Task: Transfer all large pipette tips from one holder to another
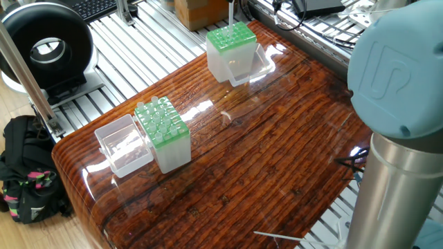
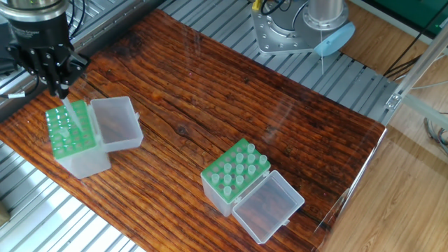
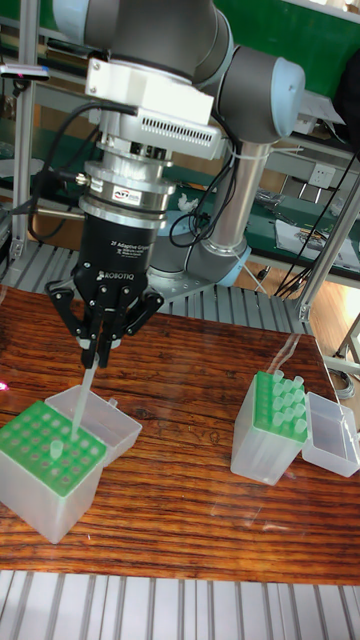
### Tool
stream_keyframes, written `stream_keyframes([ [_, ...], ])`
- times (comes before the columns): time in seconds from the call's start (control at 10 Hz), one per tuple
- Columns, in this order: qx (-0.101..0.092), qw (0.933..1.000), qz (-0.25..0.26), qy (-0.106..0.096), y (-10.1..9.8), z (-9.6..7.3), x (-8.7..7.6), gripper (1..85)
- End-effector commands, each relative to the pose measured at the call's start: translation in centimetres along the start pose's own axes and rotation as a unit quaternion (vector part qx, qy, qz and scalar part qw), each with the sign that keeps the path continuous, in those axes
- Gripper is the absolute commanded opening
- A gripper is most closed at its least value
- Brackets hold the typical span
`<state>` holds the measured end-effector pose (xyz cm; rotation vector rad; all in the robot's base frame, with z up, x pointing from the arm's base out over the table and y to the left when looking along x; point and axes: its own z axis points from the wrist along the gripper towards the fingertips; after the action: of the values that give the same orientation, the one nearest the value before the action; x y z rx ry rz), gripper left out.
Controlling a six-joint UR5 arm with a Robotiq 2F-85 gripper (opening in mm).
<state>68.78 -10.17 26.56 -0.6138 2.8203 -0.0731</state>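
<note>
My gripper is shut on a large pipette tip, a slim whitish cone that slants down to the left. Its point meets the green grid of the left holder. From the other fixed view, the same gripper hangs over that holder, with the tip just below the fingers. The second holder stands mid-table with several large pipette tips upright in it. In the one fixed view that full holder is near and the gripper is out of the picture above the far holder.
Each holder has a clear hinged lid lying open beside it: one by the left holder, another by the full one. The arm's base stands at the table's far side. Slatted metal rails surround the wooden top.
</note>
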Motion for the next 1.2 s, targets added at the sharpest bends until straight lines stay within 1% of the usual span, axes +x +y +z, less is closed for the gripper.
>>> stream_keyframes([
  [0.0, -0.001, 0.9997, -0.001, -0.024, 0.0, -0.2, -1.2, 1.0],
  [0.1, -0.001, 0.9998, -0.002, -0.02, 0.0, -0.1, -1.0, 1.0],
  [0.2, -0.004, 0.9999, -0.001, -0.013, 0.2, -0.5, -0.7, 1.0],
  [0.4, -0.009, 1.0, 0.001, -0.001, 0.9, -3.0, -0.8, 1.0],
  [0.6, -0.021, 0.9996, 0.006, 0.015, 1.8, -6.1, -0.9, 1.0],
  [0.7, -0.022, 0.9995, 0.009, 0.021, 2.2, -7.2, -0.8, 1.0],
  [0.8, -0.031, 0.999, 0.021, 0.025, 3.5, -8.1, -0.4, 1.0],
  [0.9, -0.032, 0.9987, 0.031, 0.027, 5.2, -8.8, 0.1, 1.0],
  [1.1, -0.024, 0.9984, 0.046, 0.022, 8.4, -9.1, 0.7, 1.0],
])
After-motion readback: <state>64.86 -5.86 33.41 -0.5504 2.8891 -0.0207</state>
